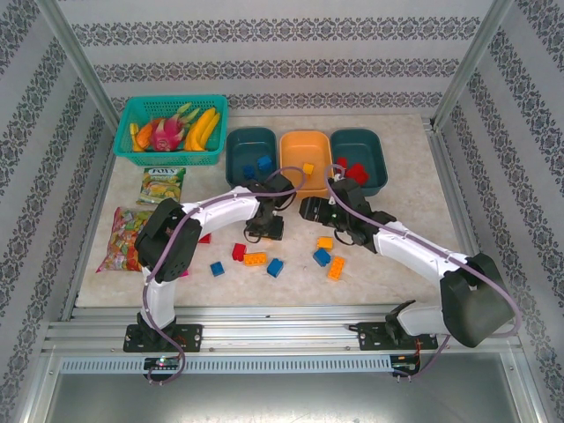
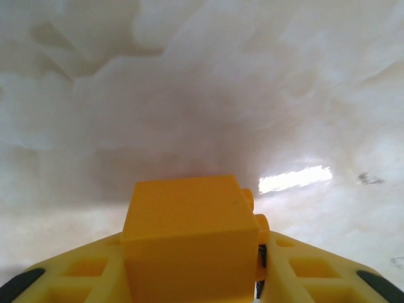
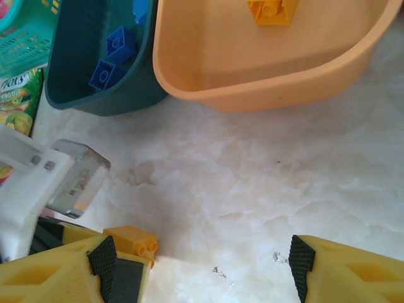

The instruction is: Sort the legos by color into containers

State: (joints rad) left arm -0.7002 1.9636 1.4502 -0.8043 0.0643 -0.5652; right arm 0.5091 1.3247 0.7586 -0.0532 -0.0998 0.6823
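Grip firm: left hand point(image 2: 197, 281) closed on orange-yellow brick point(image 2: 183, 230), presumably bound for orange tub point(image 1: 306, 135); right hand point(image 3: 202, 268) wide open, empty.

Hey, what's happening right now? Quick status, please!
Left end effector shut on yellow brick. Right end effector open, close beside. Orange tub just ahead.
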